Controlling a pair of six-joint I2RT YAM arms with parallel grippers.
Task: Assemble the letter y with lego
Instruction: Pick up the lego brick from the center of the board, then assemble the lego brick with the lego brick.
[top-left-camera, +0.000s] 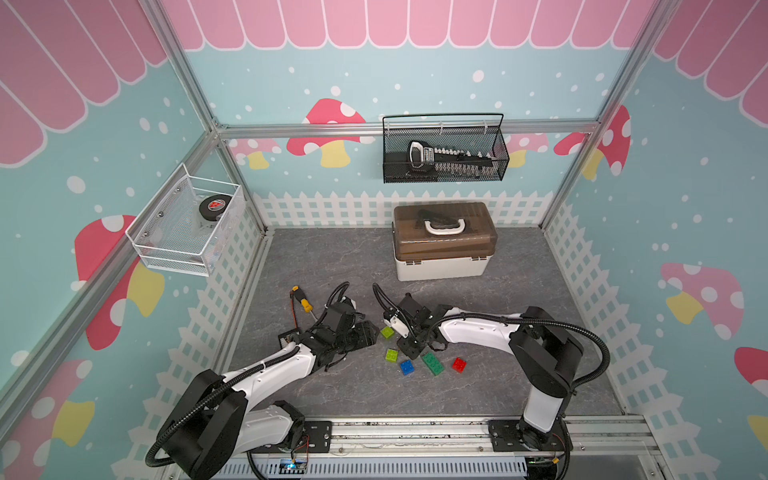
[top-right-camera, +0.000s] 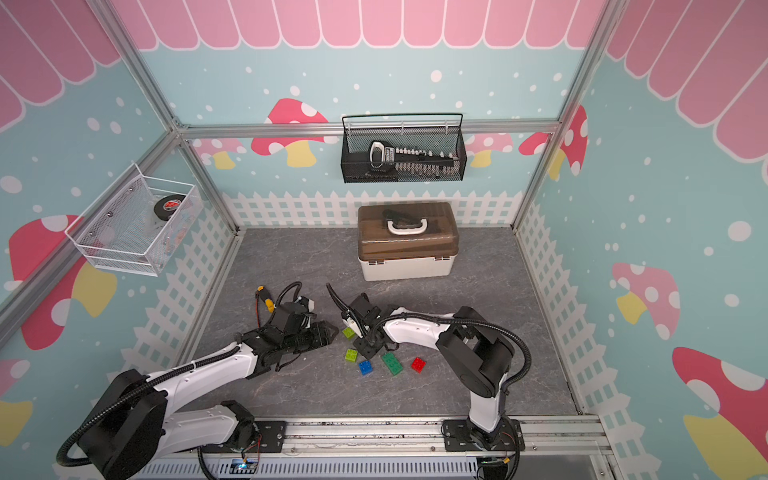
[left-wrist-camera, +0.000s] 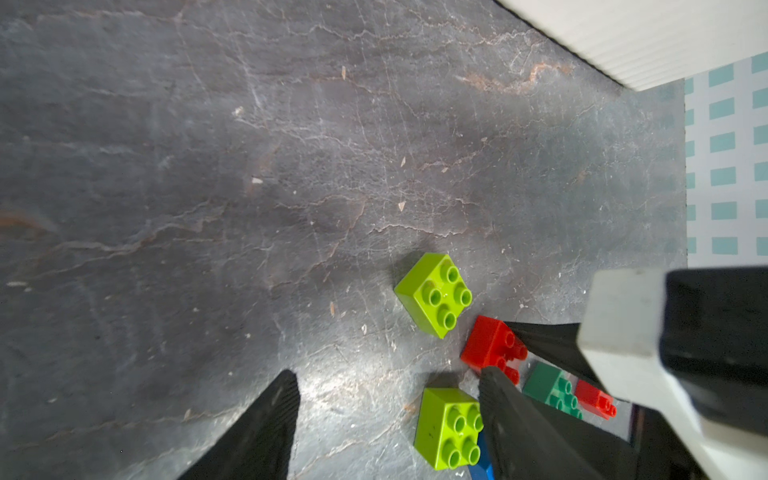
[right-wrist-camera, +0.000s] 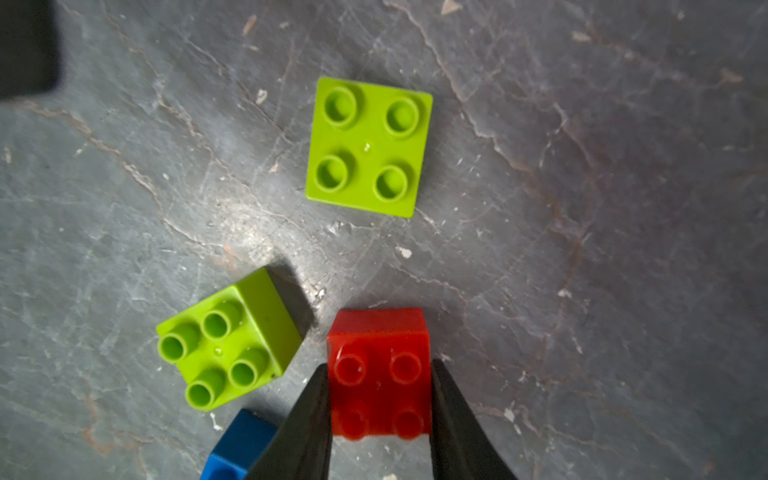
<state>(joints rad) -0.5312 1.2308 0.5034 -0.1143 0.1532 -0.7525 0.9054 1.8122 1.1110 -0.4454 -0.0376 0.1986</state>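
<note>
Grey slate-look tabletop (top-left-camera: 332, 257) carries the lego (top-left-camera: 432, 363) loose, none joined yet. We have our right gripper (right-wrist-camera: 380, 365) pinching a red brick (right-wrist-camera: 378, 332) by its sides, likely to seat it on a lime brick (right-wrist-camera: 368, 145); left gripper (left-wrist-camera: 388, 372) hangs wide, empty.

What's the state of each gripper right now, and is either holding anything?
Left gripper: open, empty.
Right gripper: closed on a red brick, gripped from both sides.
</note>
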